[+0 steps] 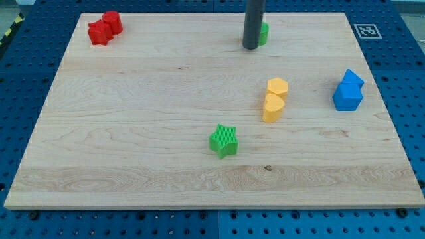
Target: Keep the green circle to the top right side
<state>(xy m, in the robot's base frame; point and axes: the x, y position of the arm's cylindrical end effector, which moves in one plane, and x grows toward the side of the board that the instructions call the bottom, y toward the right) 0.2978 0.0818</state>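
The green circle (264, 32) sits near the view's top, a little right of centre, mostly hidden behind the dark rod. My tip (251, 47) rests on the board right against the circle's left side. A green star (224, 141) lies in the lower middle of the board.
Two red blocks (105, 28) touch each other at the top left corner. Two yellow blocks (275, 99) stand together right of centre. Two blue blocks (348, 90) stand together near the right edge. The wooden board (133, 133) ends just above the circle. A marker tag (366, 30) lies off the top right corner.
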